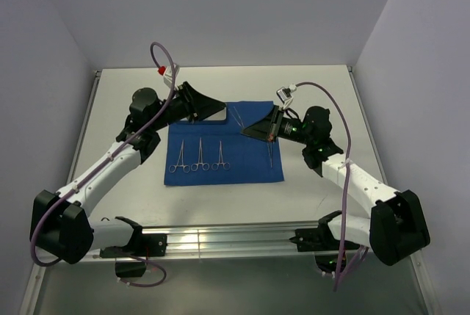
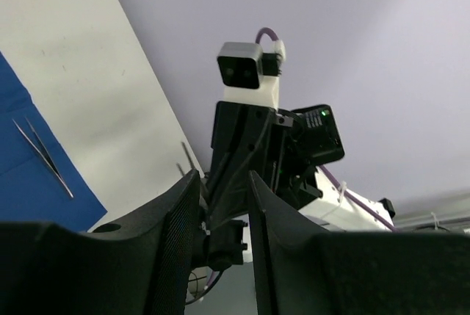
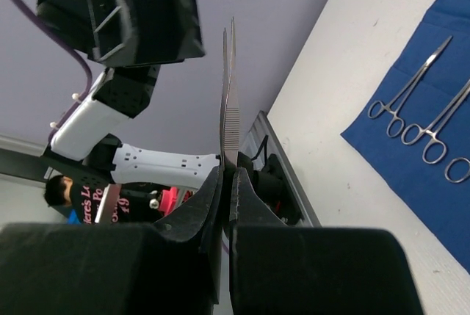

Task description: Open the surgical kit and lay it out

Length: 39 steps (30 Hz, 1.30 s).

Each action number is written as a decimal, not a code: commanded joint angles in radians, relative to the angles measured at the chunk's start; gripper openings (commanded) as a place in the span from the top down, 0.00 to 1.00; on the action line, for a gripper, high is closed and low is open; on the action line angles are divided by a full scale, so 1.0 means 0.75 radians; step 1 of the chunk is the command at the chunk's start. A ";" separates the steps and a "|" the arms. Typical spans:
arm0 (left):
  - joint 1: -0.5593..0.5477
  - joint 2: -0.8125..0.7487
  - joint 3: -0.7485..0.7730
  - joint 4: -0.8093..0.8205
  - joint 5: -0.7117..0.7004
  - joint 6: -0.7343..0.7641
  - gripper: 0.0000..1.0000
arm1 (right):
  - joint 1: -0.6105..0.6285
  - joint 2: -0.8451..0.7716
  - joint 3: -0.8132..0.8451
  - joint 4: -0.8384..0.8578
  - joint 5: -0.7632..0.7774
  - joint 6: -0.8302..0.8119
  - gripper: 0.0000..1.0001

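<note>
1. While the right gripper (image 3: 226, 177) pinches a pair of tweezers (image 3: 228, 102) tight between its fingers, it hovers over the right half of the blue cloth (image 1: 242, 168) (the tweezer tips stick out well past the fingers).
2. The left gripper (image 2: 224, 183) hangs above the cloth's far-left corner, jaws parted, holding nothing.
3. The cloth lies spread flat in the middle of the table (image 1: 308, 87), with three ring-handled clamps (image 1: 198, 156) lined up side by side on its left half.

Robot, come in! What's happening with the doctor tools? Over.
Left gripper open, empty. Right gripper shut on tweezers. Blue cloth spread flat, three clamps in a row. Nothing seen in the way.
</note>
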 commanded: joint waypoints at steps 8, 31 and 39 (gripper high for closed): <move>-0.034 0.023 0.025 -0.054 -0.110 -0.005 0.62 | 0.024 -0.001 0.072 0.125 0.010 0.026 1.00; -0.064 0.045 0.019 -0.032 -0.091 -0.038 0.90 | 0.053 0.034 0.095 0.125 -0.013 0.010 1.00; -0.058 0.047 0.039 -0.136 -0.136 0.005 1.00 | 0.053 0.024 0.162 -0.198 0.016 -0.151 0.59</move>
